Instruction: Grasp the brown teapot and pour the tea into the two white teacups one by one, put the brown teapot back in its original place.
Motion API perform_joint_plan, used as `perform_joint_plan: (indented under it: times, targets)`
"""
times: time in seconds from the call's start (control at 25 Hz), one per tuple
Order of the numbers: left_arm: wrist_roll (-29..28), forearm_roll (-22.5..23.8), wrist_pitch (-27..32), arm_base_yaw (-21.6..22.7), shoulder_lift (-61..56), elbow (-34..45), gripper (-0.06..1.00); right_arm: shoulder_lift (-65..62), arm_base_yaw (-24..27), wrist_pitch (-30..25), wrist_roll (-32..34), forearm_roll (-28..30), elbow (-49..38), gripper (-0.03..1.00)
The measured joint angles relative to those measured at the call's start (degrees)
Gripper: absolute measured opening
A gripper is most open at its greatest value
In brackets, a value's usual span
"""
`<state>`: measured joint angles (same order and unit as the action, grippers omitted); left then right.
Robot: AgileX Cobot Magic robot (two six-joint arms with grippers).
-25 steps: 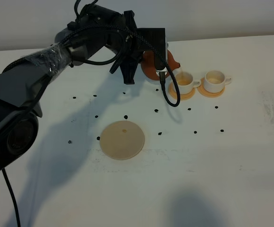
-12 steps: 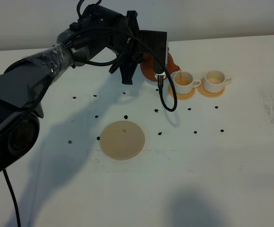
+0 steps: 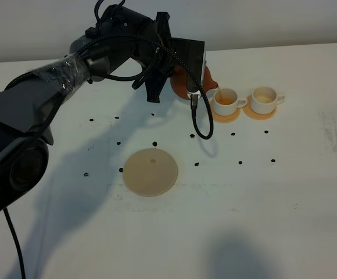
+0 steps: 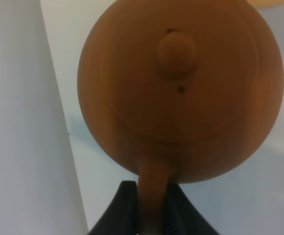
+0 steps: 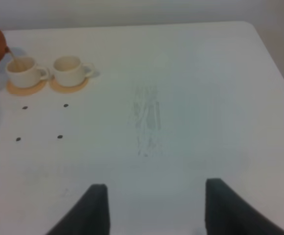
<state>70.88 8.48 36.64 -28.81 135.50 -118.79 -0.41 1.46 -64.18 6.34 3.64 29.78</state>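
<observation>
1. Your left pincer [image 4: 151, 208] is pressed together on the loop handle of the brown teapot [image 4: 181, 93]. The handle runs between the two dark fingers, and the pot's round body and knobbed lid lie just beyond the fingertips.
2. The teapot hangs above the counter [image 3: 284, 221] near its far edge. It is tipped with its spout over the nearer teacup [image 3: 225, 100].
3. Your right pincer [image 5: 156, 200] is spread with nothing between its fingers. It hangs over the right part of the counter, well apart from the cups.
4. You have one teapot, two white teacups, two small orange coasters and one pale tan disc [image 3: 151, 171].
5. The two cups stand side by side near the far edge, right of the middle. Each sits on its own coaster, the first coaster [image 3: 226, 118] under the nearer cup and the second coaster [image 3: 260, 115] under the farther teacup [image 3: 265, 99]. Both cup handles point toward the counter's right edge.
6. A thin stream of tea runs from the spout into the nearer cup, which holds amber tea. The farther cup shows a pale cream inside, and you cannot tell whether it holds any tea.
7. The tan disc lies flat about the middle of the counter, well apart from the teapot.
8. Small black dots [image 3: 154, 143] are scattered over the counter between the disc and the cups.
</observation>
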Motion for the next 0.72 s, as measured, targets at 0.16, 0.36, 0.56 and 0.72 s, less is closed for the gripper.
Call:
perform_joint_plan:
  times: [0.16, 0.36, 0.56, 0.72]
  targets:
    - [0.3, 0.1, -0.2, 0.0, 0.0, 0.0, 0.12, 0.0, 0.0, 0.0, 0.0, 0.0, 0.0, 0.43]
    - [1.0, 0.1, -0.3, 0.0, 0.0, 0.0, 0.12, 0.0, 0.0, 0.0, 0.0, 0.0, 0.0, 0.43]
    - [1.8, 0.1, -0.3, 0.0, 0.0, 0.0, 0.12, 0.0, 0.0, 0.0, 0.0, 0.0, 0.0, 0.43]
    - [2.1, 0.1, -0.3, 0.0, 0.0, 0.0, 0.12, 0.0, 0.0, 0.0, 0.0, 0.0, 0.0, 0.43]
